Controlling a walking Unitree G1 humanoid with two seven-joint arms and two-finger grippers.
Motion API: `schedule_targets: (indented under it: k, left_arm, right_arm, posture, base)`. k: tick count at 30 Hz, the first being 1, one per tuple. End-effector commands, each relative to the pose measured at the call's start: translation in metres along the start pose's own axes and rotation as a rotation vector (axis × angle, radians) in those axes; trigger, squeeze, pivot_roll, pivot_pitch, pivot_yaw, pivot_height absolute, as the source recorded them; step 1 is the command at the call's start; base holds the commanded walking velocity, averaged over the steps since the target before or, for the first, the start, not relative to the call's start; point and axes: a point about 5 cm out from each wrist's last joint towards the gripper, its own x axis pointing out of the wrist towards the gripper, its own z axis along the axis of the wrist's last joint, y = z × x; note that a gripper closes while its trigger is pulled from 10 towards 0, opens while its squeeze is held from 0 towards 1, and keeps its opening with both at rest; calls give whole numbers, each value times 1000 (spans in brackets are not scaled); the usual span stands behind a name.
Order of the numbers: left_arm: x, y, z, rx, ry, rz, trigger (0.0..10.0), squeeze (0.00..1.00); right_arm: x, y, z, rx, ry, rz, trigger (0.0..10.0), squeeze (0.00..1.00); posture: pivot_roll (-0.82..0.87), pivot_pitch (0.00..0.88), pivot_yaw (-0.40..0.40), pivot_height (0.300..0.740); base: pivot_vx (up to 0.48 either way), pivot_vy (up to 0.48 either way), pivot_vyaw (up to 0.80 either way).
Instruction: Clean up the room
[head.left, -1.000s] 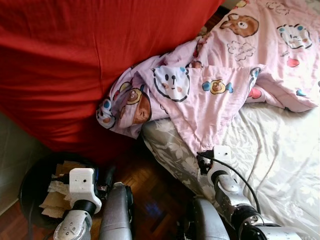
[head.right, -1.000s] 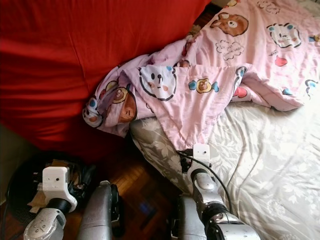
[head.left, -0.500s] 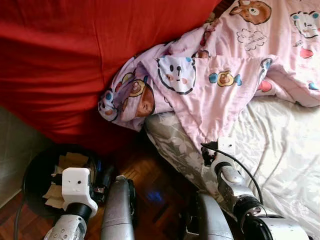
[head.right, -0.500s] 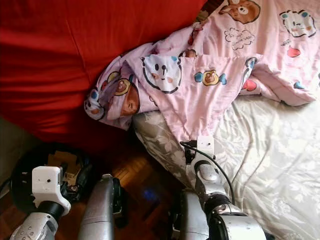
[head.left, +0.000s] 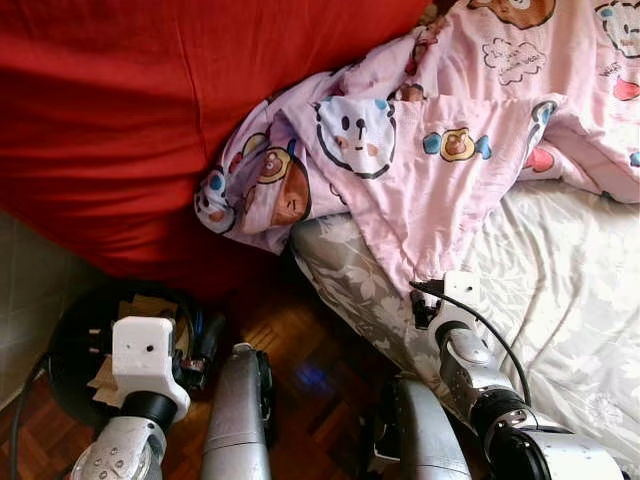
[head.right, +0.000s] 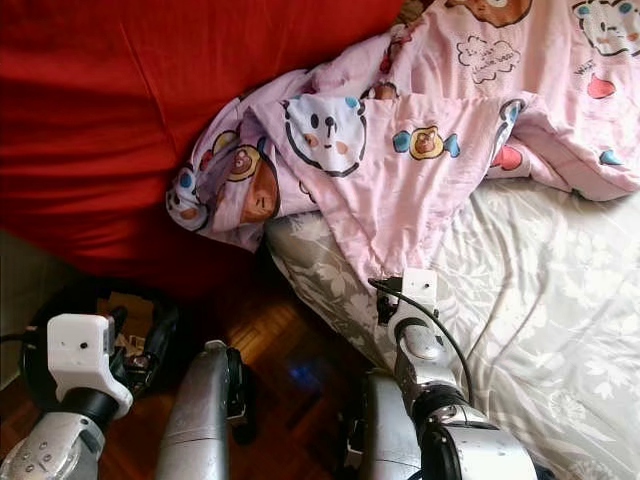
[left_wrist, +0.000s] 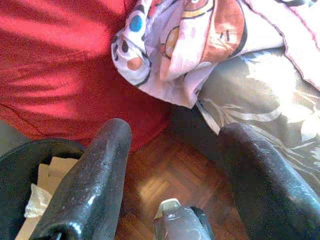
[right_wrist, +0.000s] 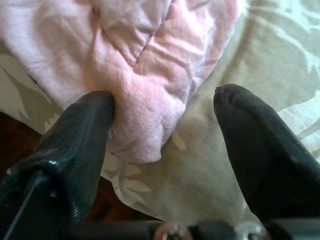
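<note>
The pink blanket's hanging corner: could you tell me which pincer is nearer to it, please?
Right. The right pincer is open at the pink blanket's corner; the left pincer, also open, hangs over the wooden floor, off to the side.

Light: daylight from the right, brightest on the sheet (head.left: 570, 280), nearly blown out beside the quilt (head.left: 450, 130).
Shadow: deep between the red cover (head.left: 130, 110) and the sheet; the floor (head.left: 310, 350) is dim, with a faint blue glint.
Focus: head views sharp.
Wrist views: soft, fingers (right_wrist: 70, 145) close and blurred, glossy highlights.
</note>
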Motion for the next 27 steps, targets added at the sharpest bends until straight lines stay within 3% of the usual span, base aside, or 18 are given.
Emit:
schedule_targets:
  k: [1,2,3,27]
  left_arm:
    - [-7,1,0,2,26,8,10000,0]
    - [-7,2,1,3,26,8,10000,0]
    - [-8,2,2,5,26,7,10000,0]
    - [-9,-2,9,0,44,16,10000,0]
  right_arm:
    - [-3,-1,-17,15,74,-4,10000,0]
    - [-3,-1,-17,16,77,-1,10000,0]
    - [-3,-1,-17,17,81,0,0,0]
    - [-4,-7,-21,2,97,1,0,0]
  posture:
    - [255,505,-11,622]
    - [255,505,-11,622]
    - [255,511,-8,622]
    - [252,518,-11,622]
  base:
    - [0,0,0]
    - [0,0,0]
    - [0,0,0]
    - [0,0,0]
